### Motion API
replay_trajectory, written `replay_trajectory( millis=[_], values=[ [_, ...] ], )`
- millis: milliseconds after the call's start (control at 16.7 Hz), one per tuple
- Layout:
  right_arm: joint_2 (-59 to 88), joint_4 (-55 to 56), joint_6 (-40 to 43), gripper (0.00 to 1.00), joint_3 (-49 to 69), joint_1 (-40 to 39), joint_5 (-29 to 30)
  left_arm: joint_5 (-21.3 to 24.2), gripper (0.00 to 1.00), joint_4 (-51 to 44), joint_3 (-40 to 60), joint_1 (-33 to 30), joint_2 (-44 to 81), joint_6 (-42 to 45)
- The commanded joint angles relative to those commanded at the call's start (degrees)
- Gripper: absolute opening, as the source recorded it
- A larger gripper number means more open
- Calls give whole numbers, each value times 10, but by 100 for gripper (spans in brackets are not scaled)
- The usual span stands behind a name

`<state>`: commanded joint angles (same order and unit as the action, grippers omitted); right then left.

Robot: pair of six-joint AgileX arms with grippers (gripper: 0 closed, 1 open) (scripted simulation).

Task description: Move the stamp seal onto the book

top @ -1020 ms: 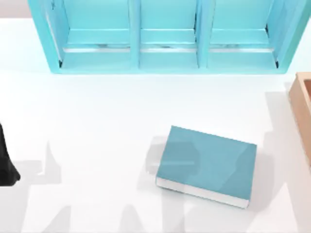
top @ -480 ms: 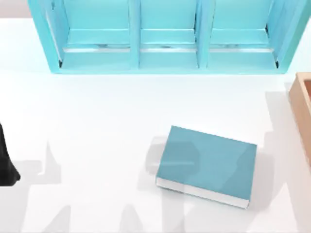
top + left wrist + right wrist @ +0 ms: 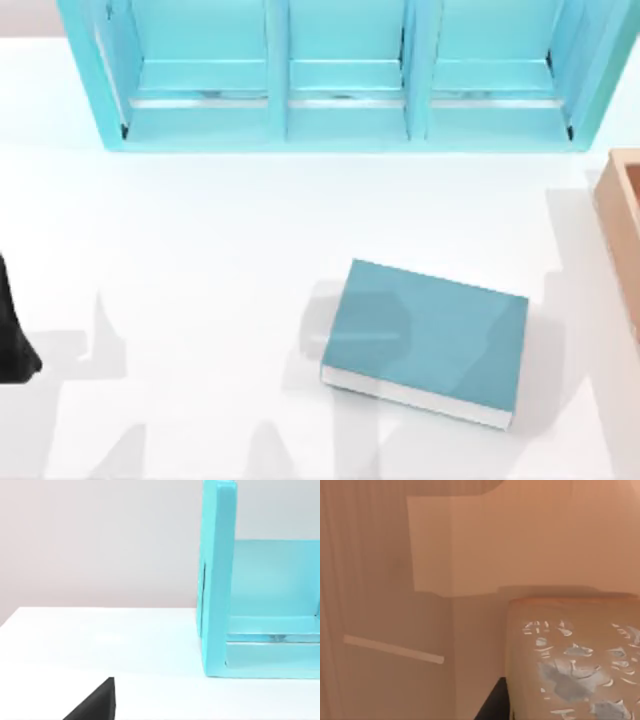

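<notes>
Thick teal book (image 3: 425,340) with white page edges lies flat on white bench (image 3: 200,260); tan-brown stamp seal (image 3: 572,655), flaky pale marks, close before right end effector, grip state can't tell

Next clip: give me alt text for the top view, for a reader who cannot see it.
A thick teal book lies flat on the white table, right of centre, nothing on its cover. A cyan shelf unit spans the far edge, an orange-tan wooden box sits at the right edge, and the dark left arm at the left edge.

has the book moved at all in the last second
No. In the top view the book lies in the same spot below the cyan shelf unit, its corners unchanged against the shelf's dividers.
</notes>
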<state>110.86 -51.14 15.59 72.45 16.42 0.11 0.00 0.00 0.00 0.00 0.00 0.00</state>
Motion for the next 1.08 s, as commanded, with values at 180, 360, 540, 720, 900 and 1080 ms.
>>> replay_trajectory(
  millis=[180,360,540,720,900,1080],
  values=[
    [0,0,0,0,0,0,0,0,100,0,0,0,0,0],
    [-5,-8,-6,0,8,-4,2,0,100,0,0,0,0,0],
    [-24,-56,-42,0,51,-35,9,0,100,0,0,0,0,0],
    [-43,-133,-100,0,115,-92,13,0,100,0,0,0,0,0],
    [-54,-217,-164,0,180,-162,10,0,100,0,0,0,0,0],
    [-61,-289,-218,0,233,-219,5,0,100,0,0,0,0,0]
  ],
)
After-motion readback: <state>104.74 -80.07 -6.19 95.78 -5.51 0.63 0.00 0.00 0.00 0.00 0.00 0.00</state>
